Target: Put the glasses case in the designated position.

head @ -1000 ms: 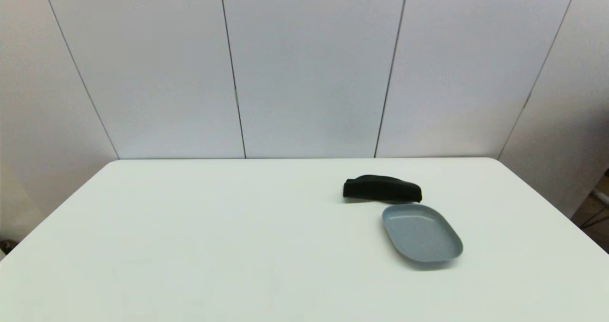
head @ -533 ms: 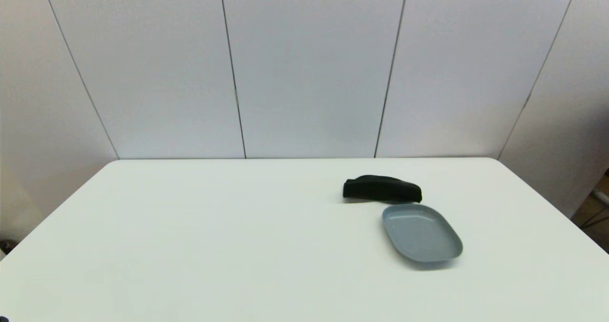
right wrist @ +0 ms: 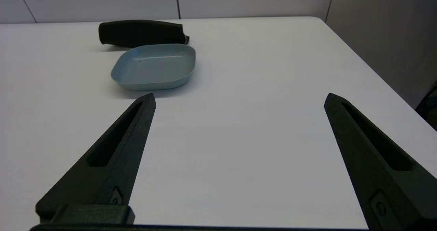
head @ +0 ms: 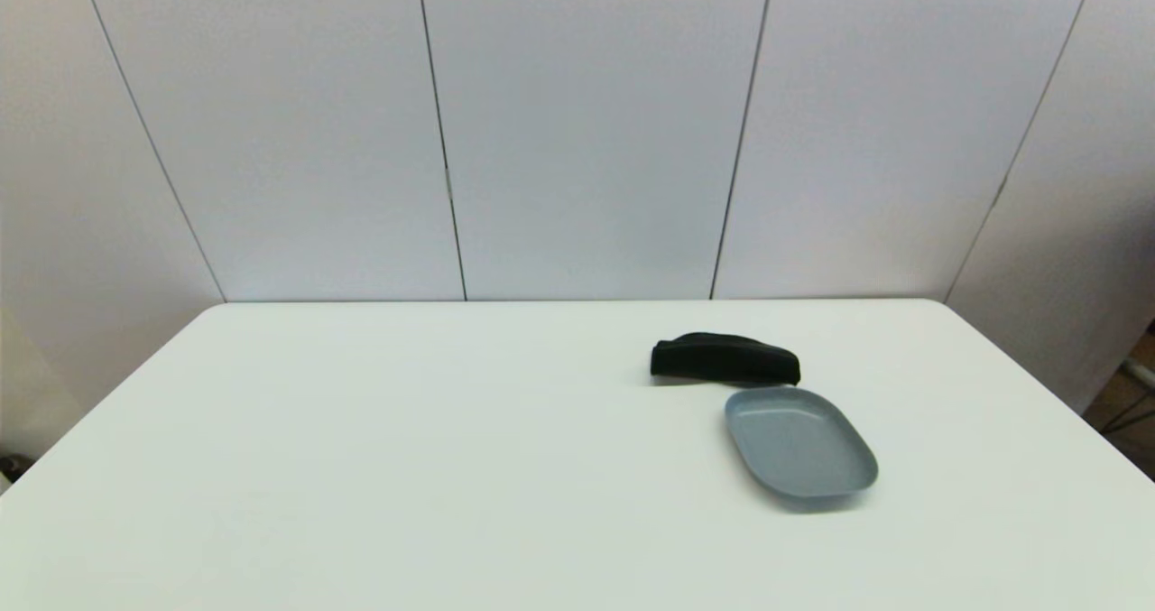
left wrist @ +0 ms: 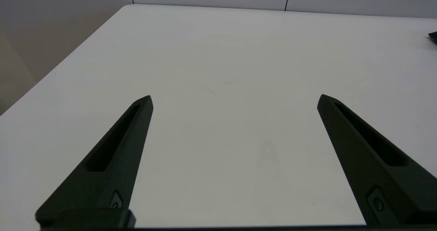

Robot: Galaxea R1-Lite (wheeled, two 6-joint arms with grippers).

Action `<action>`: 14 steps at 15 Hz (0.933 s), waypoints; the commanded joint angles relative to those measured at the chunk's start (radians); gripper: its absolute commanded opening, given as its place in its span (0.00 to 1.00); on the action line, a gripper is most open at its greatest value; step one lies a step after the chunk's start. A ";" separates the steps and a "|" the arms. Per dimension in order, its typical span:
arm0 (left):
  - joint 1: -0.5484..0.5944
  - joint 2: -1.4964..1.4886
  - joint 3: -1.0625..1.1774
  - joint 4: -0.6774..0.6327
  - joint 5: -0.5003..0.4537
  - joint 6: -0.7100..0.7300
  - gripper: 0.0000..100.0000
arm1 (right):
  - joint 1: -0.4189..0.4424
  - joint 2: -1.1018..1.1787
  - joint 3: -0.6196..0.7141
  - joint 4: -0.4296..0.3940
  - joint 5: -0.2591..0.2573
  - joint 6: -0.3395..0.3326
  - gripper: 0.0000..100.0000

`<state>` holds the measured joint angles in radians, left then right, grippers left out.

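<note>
The glasses case (head: pixel 725 359), a matte black elongated case with a domed top and flat base, lay on the white table (head: pixel 406 467), on the table's right half and toward its far edge. Taking the case as the landmark and going left to right: far to its left, the left gripper (left wrist: pixel 235 99) hung low over a bare stretch of the table, its two long black fingers (left wrist: pixel 112 149) spread wide with nothing between them. From that wrist camera only a dark sliver of the case (left wrist: pixel 433 36) showed at the frame's edge, well apart from the fingers. The case itself lay lengthwise across the table, flat base down.

Just in front of the case, on the robot's side and slightly to the right, sat the grey-blue oval plastic tray (head: pixel 799 444) with a shallow raised rim. Its far rim lay just beside the case's long side; whether the two touched could not be told. The right wrist camera showed the case (right wrist: pixel 141 33) behind the tray (right wrist: pixel 154 67). Nearer the robot than the case, the right gripper (right wrist: pixel 240 98) hovered over the table with its fingers (right wrist: pixel 111 154) also wide apart and holding nothing, the tray near its left fingertip.

Neither arm appeared in the head view.
</note>
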<state>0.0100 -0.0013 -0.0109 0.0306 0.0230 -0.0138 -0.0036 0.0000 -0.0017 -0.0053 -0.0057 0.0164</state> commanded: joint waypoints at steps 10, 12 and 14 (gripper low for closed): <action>0.001 0.001 0.000 -0.003 0.017 -0.089 1.00 | 0.001 0.000 0.000 -0.001 0.000 0.000 1.00; 0.001 0.001 0.000 -0.005 0.017 -0.086 1.00 | -0.001 0.000 0.000 -0.001 0.000 0.000 1.00; 0.001 0.001 0.000 -0.003 0.017 -0.086 1.00 | 0.001 0.000 0.000 -0.001 0.000 0.000 1.00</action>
<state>0.0104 -0.0028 -0.0109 0.0272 0.0394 -0.0989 -0.0038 0.0000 -0.0017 -0.0057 -0.0057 0.0164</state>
